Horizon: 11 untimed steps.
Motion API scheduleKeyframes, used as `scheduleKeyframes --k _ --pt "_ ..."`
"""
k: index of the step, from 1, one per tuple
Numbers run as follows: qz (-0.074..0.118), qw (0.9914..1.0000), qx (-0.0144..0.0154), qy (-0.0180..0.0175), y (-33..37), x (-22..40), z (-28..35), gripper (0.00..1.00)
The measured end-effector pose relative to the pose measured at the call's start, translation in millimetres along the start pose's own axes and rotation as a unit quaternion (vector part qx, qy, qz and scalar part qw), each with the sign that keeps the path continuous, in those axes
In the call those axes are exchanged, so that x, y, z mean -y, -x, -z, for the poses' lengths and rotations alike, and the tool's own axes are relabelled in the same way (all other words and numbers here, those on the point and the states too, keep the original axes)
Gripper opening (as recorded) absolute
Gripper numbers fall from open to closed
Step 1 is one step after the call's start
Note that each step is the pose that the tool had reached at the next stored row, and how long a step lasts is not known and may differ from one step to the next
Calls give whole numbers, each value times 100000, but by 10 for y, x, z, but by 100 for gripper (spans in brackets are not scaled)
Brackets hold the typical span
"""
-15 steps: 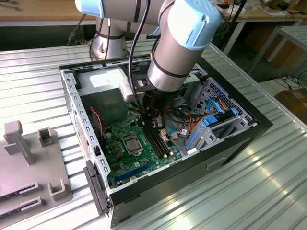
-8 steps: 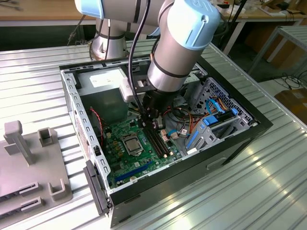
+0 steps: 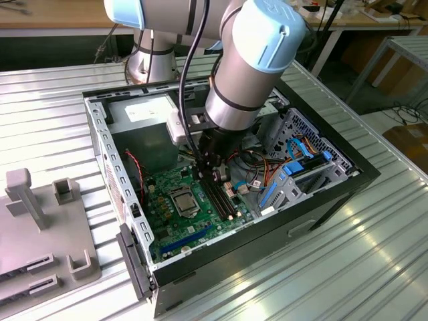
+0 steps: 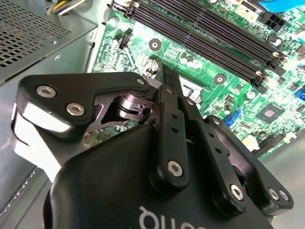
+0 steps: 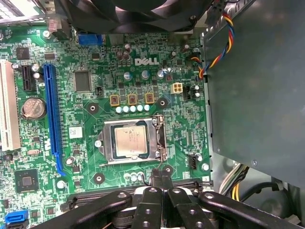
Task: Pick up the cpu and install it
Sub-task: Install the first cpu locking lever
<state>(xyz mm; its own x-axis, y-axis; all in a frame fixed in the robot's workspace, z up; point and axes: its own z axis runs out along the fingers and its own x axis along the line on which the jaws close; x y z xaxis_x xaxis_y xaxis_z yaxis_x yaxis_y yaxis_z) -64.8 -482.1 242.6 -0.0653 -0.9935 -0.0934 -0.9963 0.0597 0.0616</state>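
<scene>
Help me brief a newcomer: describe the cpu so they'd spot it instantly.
Look inside the open computer case at the green motherboard. Near its middle sits a square metal-framed socket, and the cpu lies in it: a small flat square with a silver-grey face, unlike the long black memory slots nearby.

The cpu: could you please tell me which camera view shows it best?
The first wrist view: the cpu faces the camera squarely, sitting in its socket. The exterior view shows it small and oblique; in the second wrist view the gripper covers that spot.
</scene>
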Motion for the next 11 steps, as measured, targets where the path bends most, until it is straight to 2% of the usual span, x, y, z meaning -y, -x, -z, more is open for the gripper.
scheduleKeyframes --k 11 --pt "228 100000 -100 13 -38 4 -21 11"
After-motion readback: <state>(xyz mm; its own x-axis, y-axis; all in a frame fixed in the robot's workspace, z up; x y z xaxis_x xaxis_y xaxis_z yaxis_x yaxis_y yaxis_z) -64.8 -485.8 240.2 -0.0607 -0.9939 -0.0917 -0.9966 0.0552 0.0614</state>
